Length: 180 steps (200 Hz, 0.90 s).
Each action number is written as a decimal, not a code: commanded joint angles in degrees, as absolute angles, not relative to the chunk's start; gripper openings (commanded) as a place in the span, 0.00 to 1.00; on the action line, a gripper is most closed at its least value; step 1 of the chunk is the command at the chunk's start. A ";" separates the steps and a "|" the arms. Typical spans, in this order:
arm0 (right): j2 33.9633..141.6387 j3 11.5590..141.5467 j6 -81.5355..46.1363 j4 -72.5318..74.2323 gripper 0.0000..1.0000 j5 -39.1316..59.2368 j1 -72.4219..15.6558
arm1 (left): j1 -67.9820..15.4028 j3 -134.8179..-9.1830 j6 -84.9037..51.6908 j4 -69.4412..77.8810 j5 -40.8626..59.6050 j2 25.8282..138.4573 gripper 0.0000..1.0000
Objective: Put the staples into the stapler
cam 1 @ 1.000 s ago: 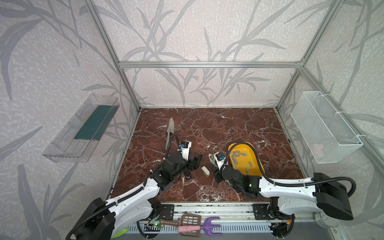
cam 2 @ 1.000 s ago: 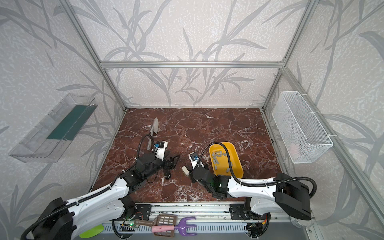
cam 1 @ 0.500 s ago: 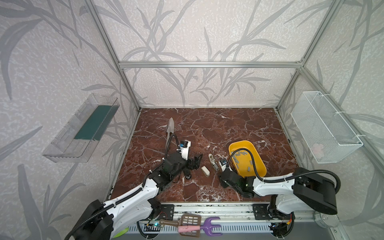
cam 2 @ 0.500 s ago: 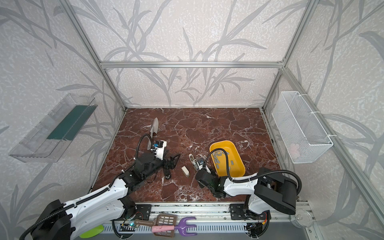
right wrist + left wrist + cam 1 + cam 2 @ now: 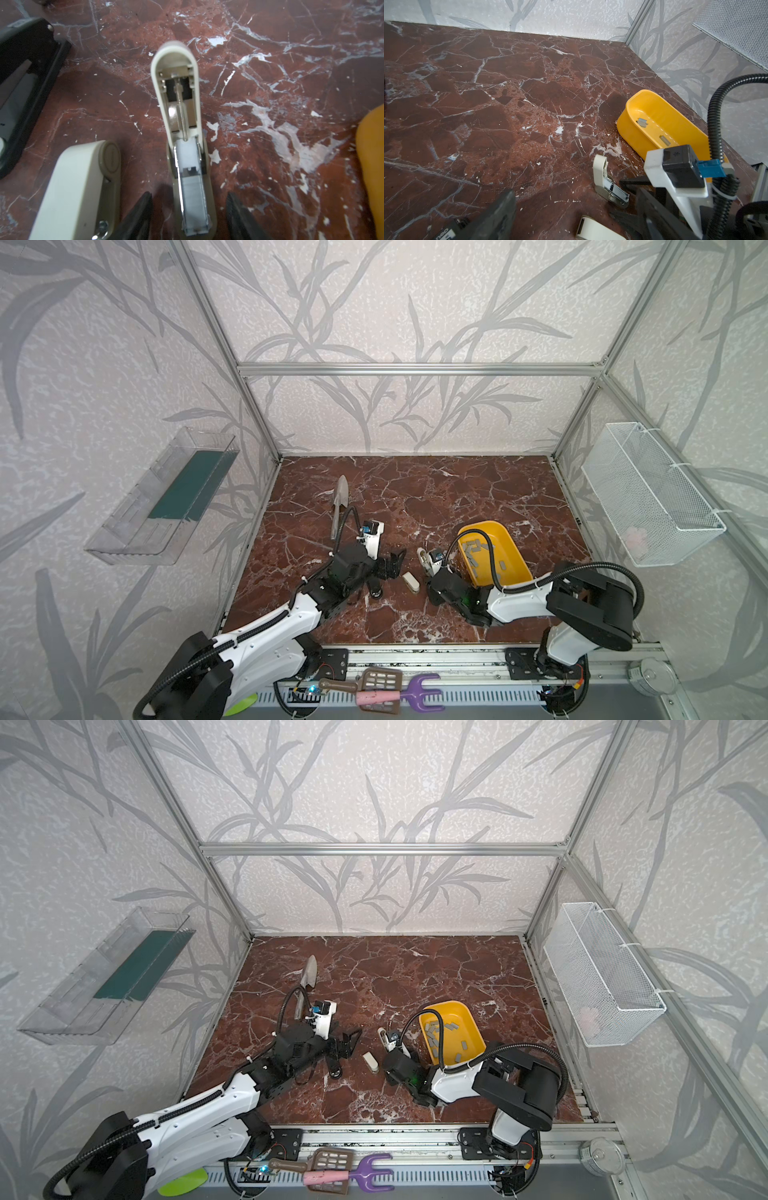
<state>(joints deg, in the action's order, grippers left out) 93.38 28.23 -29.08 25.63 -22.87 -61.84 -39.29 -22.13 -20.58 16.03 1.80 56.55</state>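
Staple strip (image 5: 194,199) sits in the rail of the open cream stapler (image 5: 174,49), mid-bench (image 5: 415,497) nr the front edge, lid up – loading looks done bar closing; spare staples (image 5: 434,1036) wait in the yellow tray (image 5: 633,133) twd the right edge. Right claw (image 5: 189,196) half apart, straddling that stapler's base w/o gripping; left claw (image 5: 395,565) wide apart, looks empty.

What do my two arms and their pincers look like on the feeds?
The left arm and right arm have white shells with black joints. A black ribbed hose loops to each wrist, where a white camera mount carries a blue plug. The left pincer and right pincer have black fingers. A green light glows on the right arm.
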 commanded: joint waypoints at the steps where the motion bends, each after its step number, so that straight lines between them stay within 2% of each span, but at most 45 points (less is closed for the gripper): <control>1: 95.75 27.81 -29.28 21.68 0.51 -19.20 -61.61 | -39.16 -24.02 -20.65 15.11 1.50 56.79 0.91; 33: 96.41 28.39 -28.89 21.58 0.42 -19.20 -61.52 | -39.13 -23.63 -20.82 16.35 1.53 57.14 0.91; 79: 96.11 28.83 -28.17 21.71 0.34 -19.78 -61.47 | -38.78 -24.13 -20.71 16.58 -1.71 59.27 0.91; 180: 94.76 29.11 -27.60 21.31 0.28 -19.15 -61.52 | -34.94 -23.63 -23.43 18.98 1.02 62.14 0.91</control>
